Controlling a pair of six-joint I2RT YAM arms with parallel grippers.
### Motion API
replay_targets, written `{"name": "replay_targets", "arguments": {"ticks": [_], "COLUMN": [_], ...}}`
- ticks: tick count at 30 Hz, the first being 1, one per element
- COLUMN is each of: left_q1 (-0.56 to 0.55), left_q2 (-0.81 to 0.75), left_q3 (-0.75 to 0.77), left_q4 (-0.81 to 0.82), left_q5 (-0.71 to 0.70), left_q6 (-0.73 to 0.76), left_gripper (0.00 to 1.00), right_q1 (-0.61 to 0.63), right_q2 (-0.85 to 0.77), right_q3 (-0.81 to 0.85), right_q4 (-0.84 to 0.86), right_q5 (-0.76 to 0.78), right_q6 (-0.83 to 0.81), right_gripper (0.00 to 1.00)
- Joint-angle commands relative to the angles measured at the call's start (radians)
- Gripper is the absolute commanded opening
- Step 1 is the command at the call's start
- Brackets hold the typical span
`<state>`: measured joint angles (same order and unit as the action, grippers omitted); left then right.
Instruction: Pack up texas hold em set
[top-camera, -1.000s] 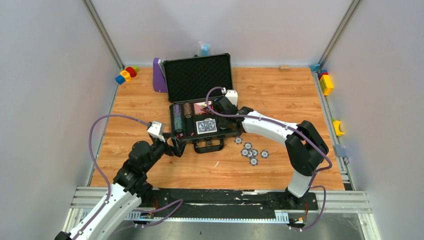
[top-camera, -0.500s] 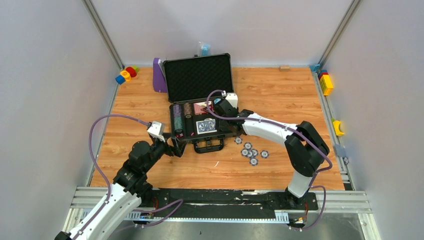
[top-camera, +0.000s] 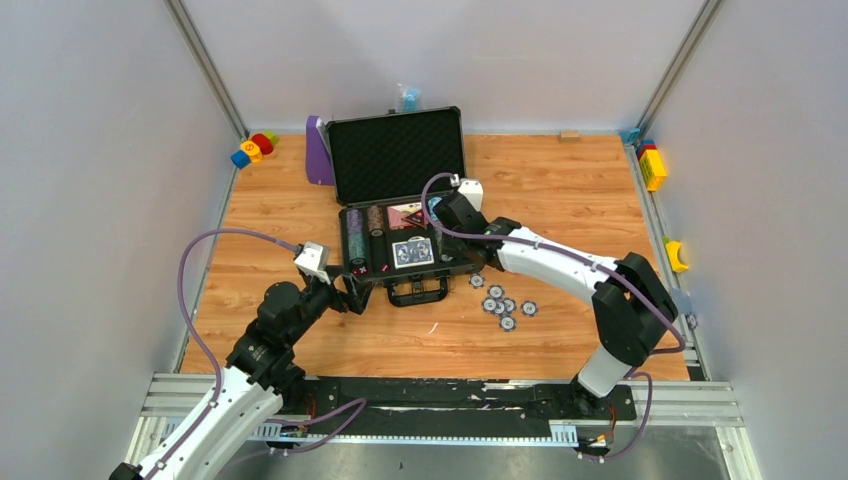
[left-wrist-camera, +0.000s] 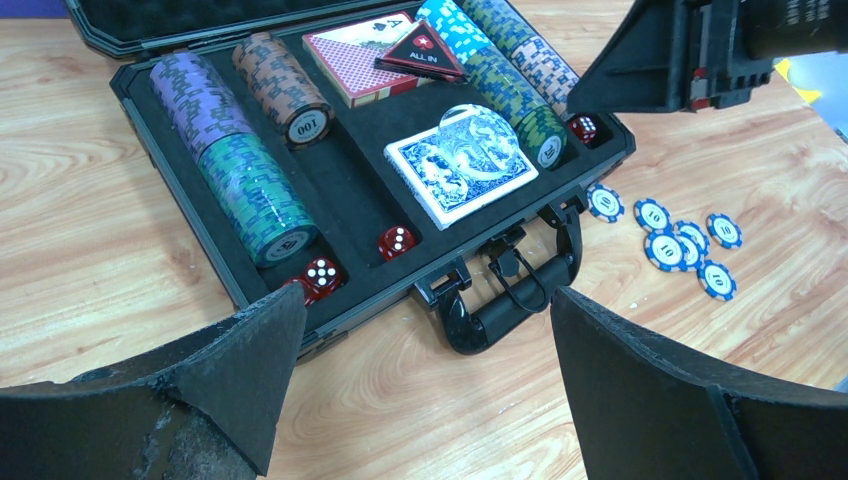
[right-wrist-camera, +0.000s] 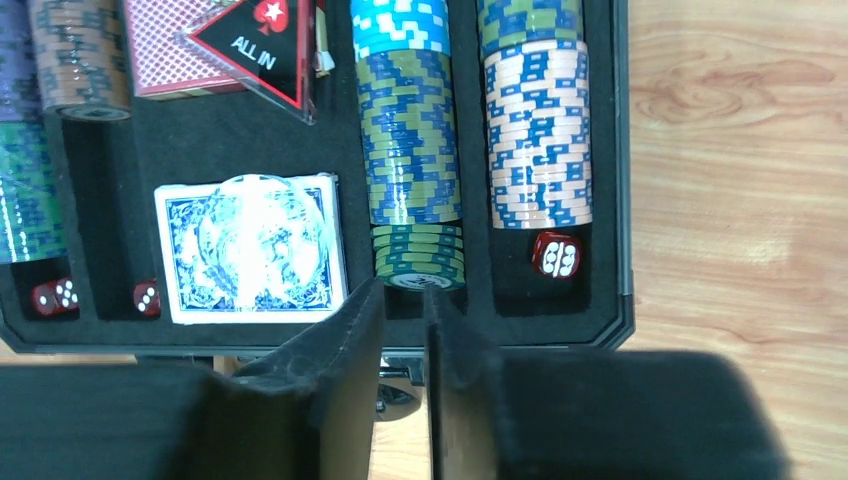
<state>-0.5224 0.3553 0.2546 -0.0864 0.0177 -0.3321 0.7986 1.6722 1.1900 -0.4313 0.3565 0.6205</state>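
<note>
Your dark grey hard briefcase (top-camera: 398, 155) lay open in the middle of the wooden table (top-camera: 560, 190), its foam-lined lid upright at the far side and its black handle (left-wrist-camera: 500, 300) facing the arms. Your left gripper (left-wrist-camera: 425, 300) hung just off the case's near left corner, fingers spread wide, holding nothing. Your right gripper (right-wrist-camera: 405, 292) sat over the case's near edge, fingers drawn nearly together with only a thin slit between them and nothing visible in it. Its tips were just short of the green end of a striped chip row (right-wrist-camera: 418, 255), between the blue-backed card deck (right-wrist-camera: 250, 250) and a red die (right-wrist-camera: 557, 255).

A loose cluster of blue-and-white chips (top-camera: 503, 305) lay on the table just right of the handle, under your right forearm. You had bare wood to the left and right of the case. A purple stand (top-camera: 318, 152) stood beside the lid's left edge, and coloured toy blocks (top-camera: 252, 148) sat at the far left corner.
</note>
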Motion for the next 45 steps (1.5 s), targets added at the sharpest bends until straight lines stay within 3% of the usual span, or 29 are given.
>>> {"name": "replay_targets", "arguments": {"ticks": [1,3,12,25,33,37,45], "left_q1": [0.0,-0.001,0.0,0.0,0.0,0.001,0.001], "left_q2": [-0.004,-0.003,-0.002,-0.003,-0.003,-0.002,-0.005], "left_q3": [0.006,0.006,0.007,0.007,0.008,0.007,0.007], "left_q4": [0.022,0.021,0.02,0.017,0.018,0.02,0.014], "left_q5": [-0.002,-0.002,-0.004,-0.004,-0.005,0.0,-0.002], "left_q6": [0.001,0.002,0.001,0.001,-0.001,-0.001,-0.001], "left_gripper": [1.0,1.0,1.0,1.0,1.0,1.0,1.0], "right_q1": [0.001,0.0,-0.015,-0.043,-0.088,-0.108,-0.117], "right_q2": [-0.056,-0.039,0.084,0.208,0.317,0.348,0.352], "right_q3": [-0.005,0.005,0.133,0.229,0.361,0.4,0.419], "right_q4": [-0.018,-0.041,-0.231,-0.308,-0.532,-0.573,-0.583], "right_q5": [-0.005,-0.005,-0.038,-0.04,-0.127,-0.222,-0.224], "right_q6": [-0.01,-0.01,0.112,0.281,0.53,0.607,0.686], "right_gripper": [0.11,0.0,0.0,0.0,0.0,0.0,0.0]}}
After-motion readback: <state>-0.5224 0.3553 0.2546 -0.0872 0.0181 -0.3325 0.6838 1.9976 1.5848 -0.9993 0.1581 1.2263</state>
